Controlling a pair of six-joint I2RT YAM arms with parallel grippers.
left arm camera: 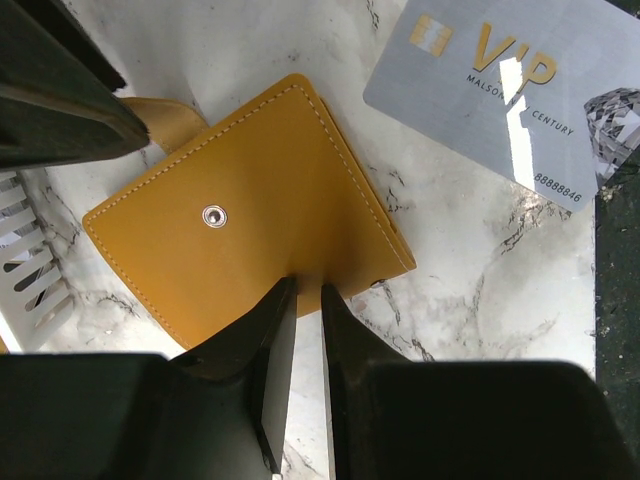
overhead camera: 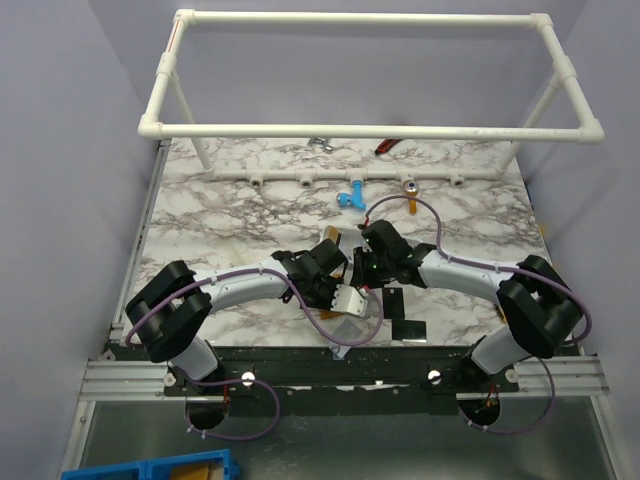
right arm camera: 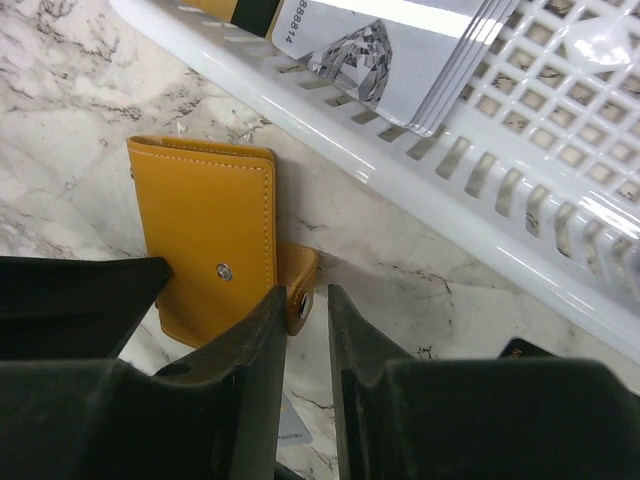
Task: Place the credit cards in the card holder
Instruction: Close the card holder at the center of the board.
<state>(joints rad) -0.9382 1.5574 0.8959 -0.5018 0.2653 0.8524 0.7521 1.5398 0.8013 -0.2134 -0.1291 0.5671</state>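
Card holder [left arm camera: 250, 200], mustard-orange with pale stitching and a small snap stud, lies on the bench [overhead camera: 230, 190] between the two arms, toward its front edge. The left hand [left arm camera: 308, 292] is narrow, its fingertips pinching the holder's near edge. The right hand [right arm camera: 305, 305] is narrow too, with the holder's snap tab at its gap; whether it grips I cannot tell. The bench is white marble-pattern with grey veins. Just beside the holder lies a silvery credit card [left arm camera: 500, 90] reading "VIP" in gold, "CENTURY" beneath, and digits 8888846. Black credit cards [overhead camera: 408, 330] lie by the right arm. A white mesh basket [right arm camera: 480, 200] beyond the holder carries a stack of silvery cards [right arm camera: 400, 60] with a diamond print. Farther off stand a small blue object [overhead camera: 350, 197] and a white pipe frame [overhead camera: 370, 130]; lilac walls [overhead camera: 60, 120] close the room.
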